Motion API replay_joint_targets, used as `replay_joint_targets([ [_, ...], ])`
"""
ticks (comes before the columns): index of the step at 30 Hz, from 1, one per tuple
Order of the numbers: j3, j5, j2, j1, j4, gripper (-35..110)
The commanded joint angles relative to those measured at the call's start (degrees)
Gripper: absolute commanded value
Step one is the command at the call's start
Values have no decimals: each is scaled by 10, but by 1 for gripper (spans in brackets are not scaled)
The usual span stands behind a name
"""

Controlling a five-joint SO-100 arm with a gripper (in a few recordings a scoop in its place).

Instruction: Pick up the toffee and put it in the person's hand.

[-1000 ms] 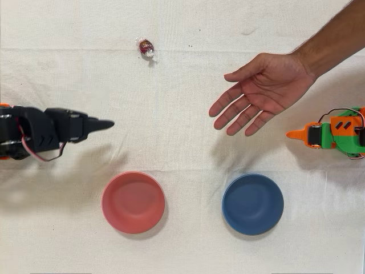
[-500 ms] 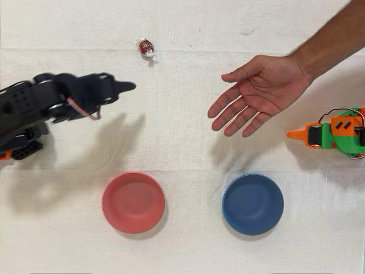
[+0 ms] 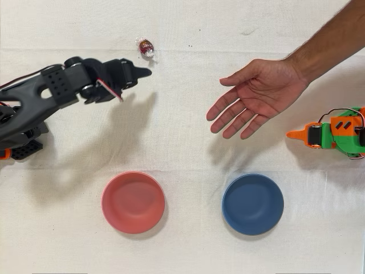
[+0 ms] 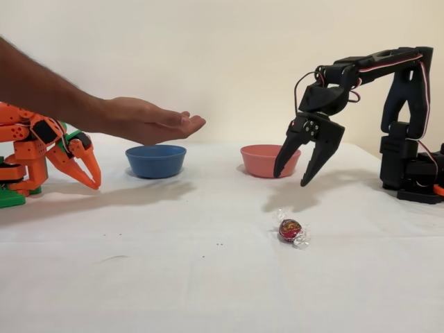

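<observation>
Fixed view, left to right, relative to toffee (image 4: 290,229) on tabletop (image 4: 173,277): person's hand (image 4: 149,119) well left, palm up, flat, raised, forearm cut off at frame edge. Black arm's gripper (image 4: 293,176) just above-right, pointing down, jaws partly open, empty, touching nothing.

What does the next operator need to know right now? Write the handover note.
Gripper: the black arm's, open and empty, raised above the cloth, short of the toffee.
Toffee: lying on the white cloth, untouched, in front of the gripper in the fixed view.
Person's hand: held open, palm up, above the cloth near the blue bowl, empty.
Done: nothing picked up yet.
Left: lower onto the toffee, grasp it, carry it across and release it in the palm.
</observation>
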Motion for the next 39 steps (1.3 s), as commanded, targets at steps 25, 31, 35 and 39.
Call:
replay_joint_targets([
  [25,-195,54,-172,-96,-13,27],
  [31,-228,63,-216,-111,-16,27],
  [35,-250,75,-236,-113,-18,27],
  [39,-268,83,-251,-112,-18,28],
])
